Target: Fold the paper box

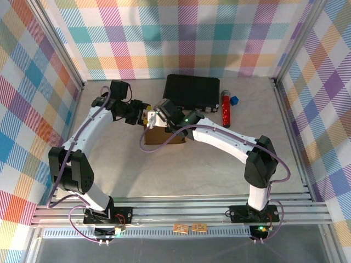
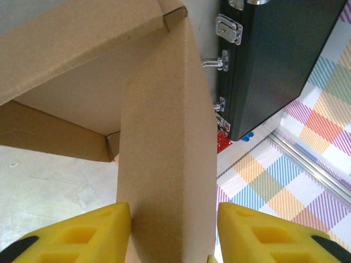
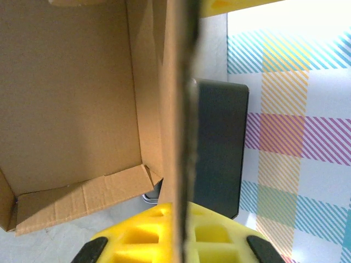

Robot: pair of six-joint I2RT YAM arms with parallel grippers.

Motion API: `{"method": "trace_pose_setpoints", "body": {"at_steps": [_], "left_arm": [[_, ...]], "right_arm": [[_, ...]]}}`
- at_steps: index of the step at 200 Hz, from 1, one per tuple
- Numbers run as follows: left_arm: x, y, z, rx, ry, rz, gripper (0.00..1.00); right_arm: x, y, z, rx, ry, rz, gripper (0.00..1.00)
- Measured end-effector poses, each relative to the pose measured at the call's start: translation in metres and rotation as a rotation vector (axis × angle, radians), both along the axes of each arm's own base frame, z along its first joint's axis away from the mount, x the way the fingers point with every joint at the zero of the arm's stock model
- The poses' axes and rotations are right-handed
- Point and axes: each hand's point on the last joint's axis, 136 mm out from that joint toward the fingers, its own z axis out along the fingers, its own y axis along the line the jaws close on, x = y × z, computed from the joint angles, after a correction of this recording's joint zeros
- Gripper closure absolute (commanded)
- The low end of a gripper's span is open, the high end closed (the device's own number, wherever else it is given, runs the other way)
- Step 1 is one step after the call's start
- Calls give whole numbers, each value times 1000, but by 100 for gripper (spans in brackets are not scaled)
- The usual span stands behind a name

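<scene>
The brown paper box (image 1: 166, 135) sits mid-table, half formed, with both grippers over its far end. In the left wrist view a tall flap of the paper box (image 2: 164, 137) stands between the yellow fingers (image 2: 82, 233) of my left gripper (image 2: 174, 230). The jaws are open astride it: the left pad touches the flap and the right pad stands a sliver away. My right gripper (image 3: 184, 230) is shut on the edge of a side wall of the paper box (image 3: 71, 98), seen edge-on. From above, the left gripper (image 1: 143, 116) and right gripper (image 1: 156, 116) nearly meet.
A black hard case (image 1: 192, 91) lies just behind the box, close to both grippers, with its latches in the left wrist view (image 2: 229, 28). A red glittery tube (image 1: 225, 108) and a small blue piece (image 1: 234, 101) lie to its right. Plaid walls ring the table.
</scene>
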Motion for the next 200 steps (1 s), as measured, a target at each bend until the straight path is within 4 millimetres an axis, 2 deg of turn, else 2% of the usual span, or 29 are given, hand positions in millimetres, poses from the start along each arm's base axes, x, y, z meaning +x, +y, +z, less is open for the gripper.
{"method": "trace_pose_setpoints", "body": {"at_steps": [24,88,105,127,183,200], "left_arm": [[0,-1,-8,-5,11,-2,63],[0,-5,-38,-26,67,2,64],[1,-6,-42,-32,75,0,70],[2,-9,-44,-45,82,-6,82],[4,-12,-46,-64,84,-15,85],[3,-13,-47,-65,87,-16,94]], "right_arm": [[1,-1,-5,-18,3,-3,100],[3,-1,-25,-74,22,-10,100],[4,-2,-28,-83,24,-13,100],[3,-4,-30,-95,28,-17,100],[2,-6,-33,-105,35,-24,100],[2,-6,-34,-107,39,-26,100]]}}
